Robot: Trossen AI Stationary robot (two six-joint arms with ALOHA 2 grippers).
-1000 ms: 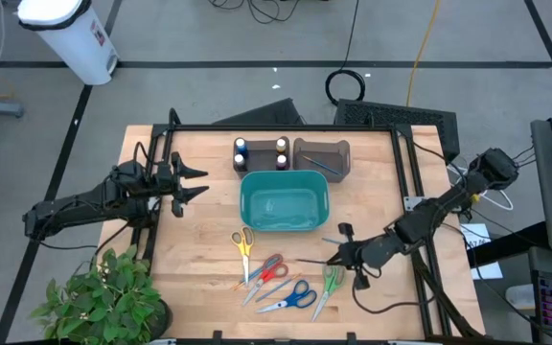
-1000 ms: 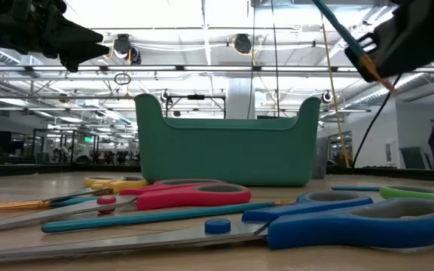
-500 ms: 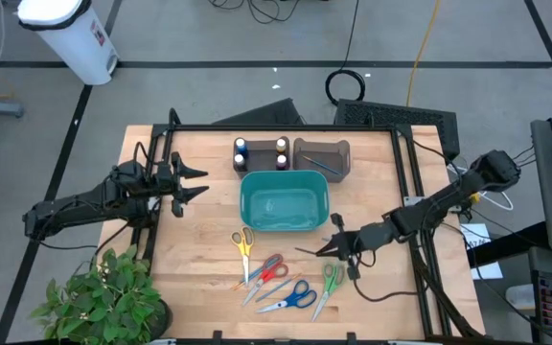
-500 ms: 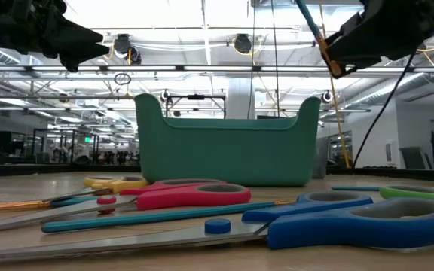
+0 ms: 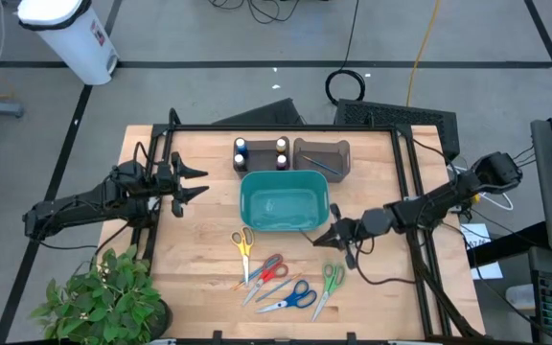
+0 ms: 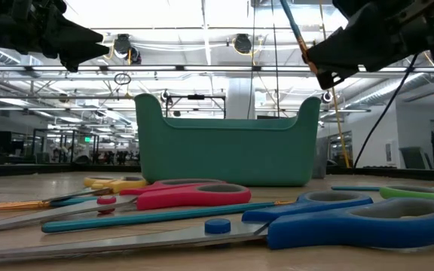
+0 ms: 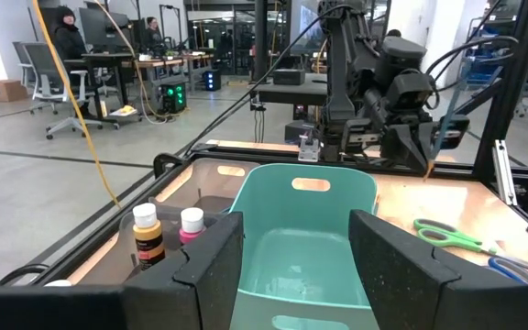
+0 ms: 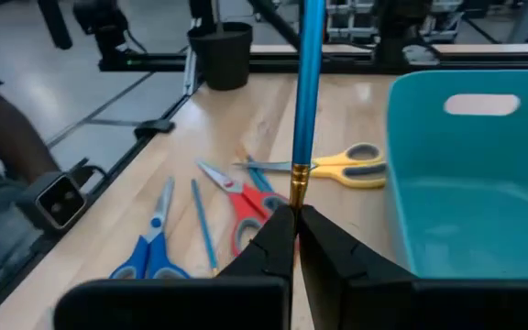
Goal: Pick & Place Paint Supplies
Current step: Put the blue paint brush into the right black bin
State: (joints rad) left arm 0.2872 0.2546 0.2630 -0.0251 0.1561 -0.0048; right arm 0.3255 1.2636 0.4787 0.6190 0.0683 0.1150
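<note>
Edging closer over the past second, the right gripper [image 5: 326,233] now hovers beside the teal bin [image 5: 257,187], fingers clamped on a blue paintbrush [image 8: 306,101] near its ferrule. Light, stiff and thin, the brush could pivot. Open space lies over the bin. At the left edge, the left gripper [image 5: 192,181] waits, fingers apart.

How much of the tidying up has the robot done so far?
A brush and the paint bottles look put away in the grey bins; the teal bin looks empty. In hand: the right gripper is shut on a blue paintbrush, just beside the bin. Left: thin brushes lying among the scissors. The left gripper waits open at the table's left side.
</note>
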